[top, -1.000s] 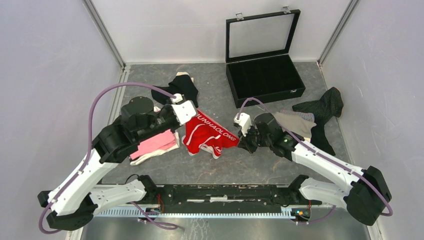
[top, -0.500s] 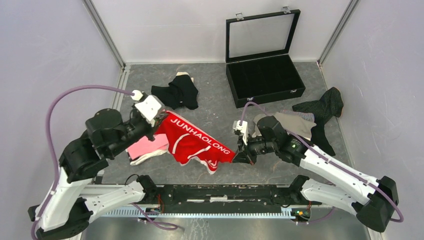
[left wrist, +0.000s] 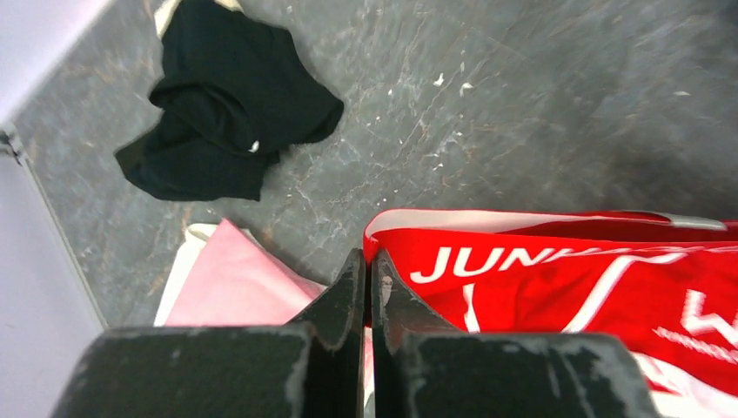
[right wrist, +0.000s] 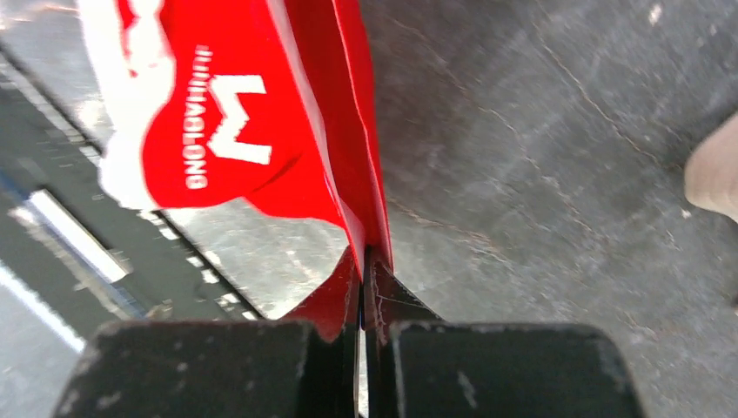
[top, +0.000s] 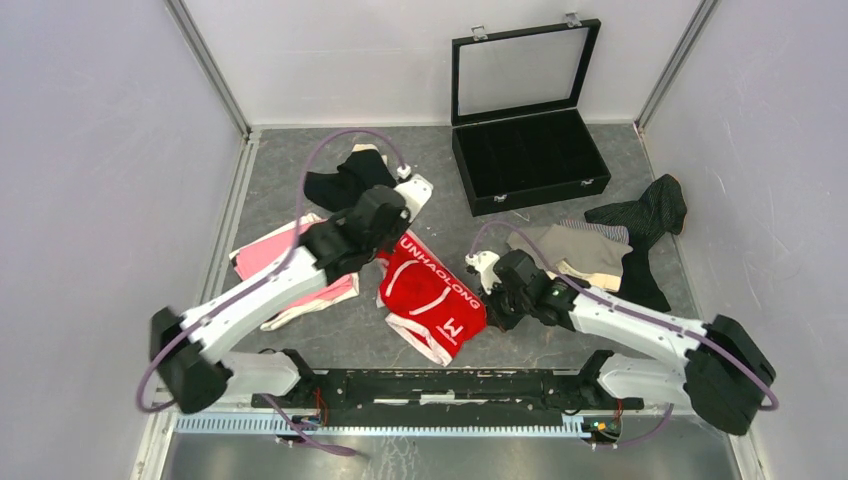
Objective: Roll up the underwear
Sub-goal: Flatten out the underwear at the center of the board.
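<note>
At 9 o'clock on the grey, marbled surface (top: 430, 170) lies a flat pink garment (top: 262, 255) with a pale edge. At 11 o'clock a black garment (top: 345, 180) sits crumpled in soft folds. The left wrist view shows its matte cloth (left wrist: 222, 122) and a tiny white fleck on it, details too small to make out from above.

The left pincer (top: 392, 255) is pressed together on the upper left corner of the red underwear (top: 430, 295), which sits near 6 o'clock of the surface. Up close its two dark fingers (left wrist: 366, 266) nip the white-piped waistband just left of the white lettering, with pink cloth (left wrist: 235, 287) just beside them. The red cloth (left wrist: 566, 279) is smooth and slightly shiny, drawn out slantwise between the two arms, its white-trimmed lower end drooping toward 6 o'clock.

The right pincer (top: 487, 310) grips the right edge of the same garment. Its wrist view alone shows the jaws (right wrist: 363, 257) shut on a thin doubled fold, with a white emblem on the hanging red panel (right wrist: 261, 131).

At 1 o'clock stands a rigid black case (top: 530, 150), its glass lid (top: 520, 70) upright. At 3 o'clock a beige garment (top: 585, 250) overlaps a dark pinstriped garment (top: 645, 215).
</note>
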You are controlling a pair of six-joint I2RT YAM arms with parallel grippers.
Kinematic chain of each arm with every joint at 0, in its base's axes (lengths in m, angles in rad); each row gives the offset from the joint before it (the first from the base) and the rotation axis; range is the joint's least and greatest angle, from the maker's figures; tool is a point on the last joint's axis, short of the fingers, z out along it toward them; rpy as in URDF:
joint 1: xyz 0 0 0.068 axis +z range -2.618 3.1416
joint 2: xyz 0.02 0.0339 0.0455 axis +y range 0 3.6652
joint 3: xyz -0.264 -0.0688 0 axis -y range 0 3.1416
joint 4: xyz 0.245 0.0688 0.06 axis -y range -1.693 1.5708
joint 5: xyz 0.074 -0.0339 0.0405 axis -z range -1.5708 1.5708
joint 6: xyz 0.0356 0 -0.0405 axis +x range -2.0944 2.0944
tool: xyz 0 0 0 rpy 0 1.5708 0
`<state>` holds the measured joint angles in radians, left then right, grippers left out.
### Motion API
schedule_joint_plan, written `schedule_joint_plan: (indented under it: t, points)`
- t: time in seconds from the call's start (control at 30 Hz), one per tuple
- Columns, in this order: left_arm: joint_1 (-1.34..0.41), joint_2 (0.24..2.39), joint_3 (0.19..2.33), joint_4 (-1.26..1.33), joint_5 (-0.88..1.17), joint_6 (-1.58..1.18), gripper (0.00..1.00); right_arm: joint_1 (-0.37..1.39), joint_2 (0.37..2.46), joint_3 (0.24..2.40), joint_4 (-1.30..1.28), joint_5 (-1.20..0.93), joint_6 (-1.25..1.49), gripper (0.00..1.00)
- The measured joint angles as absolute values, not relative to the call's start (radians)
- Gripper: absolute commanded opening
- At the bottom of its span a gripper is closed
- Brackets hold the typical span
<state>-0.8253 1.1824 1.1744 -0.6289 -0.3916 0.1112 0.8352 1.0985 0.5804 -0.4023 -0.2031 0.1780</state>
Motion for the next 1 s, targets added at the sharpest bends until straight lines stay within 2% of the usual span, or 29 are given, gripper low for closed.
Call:
schedule_joint_plan:
  t: [0.23, 0.53, 0.77, 0.83, 0.9, 1.0]
  points:
    - [-0.733, 1.453, 1.07, -0.341, -0.41, 0.112, 0.02, 0.826, 1.25, 0.591, -0.398, -0.015, 0.178, 0.0]
    - [-0.674, 1.591, 1.053, -0.019, -0.392, 0.141, 0.02, 0.793, 1.277, 0.623, -0.353, 0.092, 0.175, 0.0]
    - [-0.653, 1.747, 1.058, 0.104, -0.355, 0.199, 0.02, 0.763, 1.277, 0.624, -0.35, 0.118, 0.17, 0.0]
    - [-0.645, 1.791, 1.068, 0.116, -0.345, 0.206, 0.05, 0.756, 1.277, 0.624, -0.344, 0.119, 0.168, 0.01]
    - [-0.638, 1.824, 1.073, 0.133, -0.335, 0.208, 0.08, 0.749, 1.277, 0.624, -0.336, 0.119, 0.167, 0.04]
    - [-0.631, 1.855, 1.083, 0.151, -0.331, 0.208, 0.17, 0.742, 1.275, 0.624, -0.327, 0.126, 0.166, 0.22]
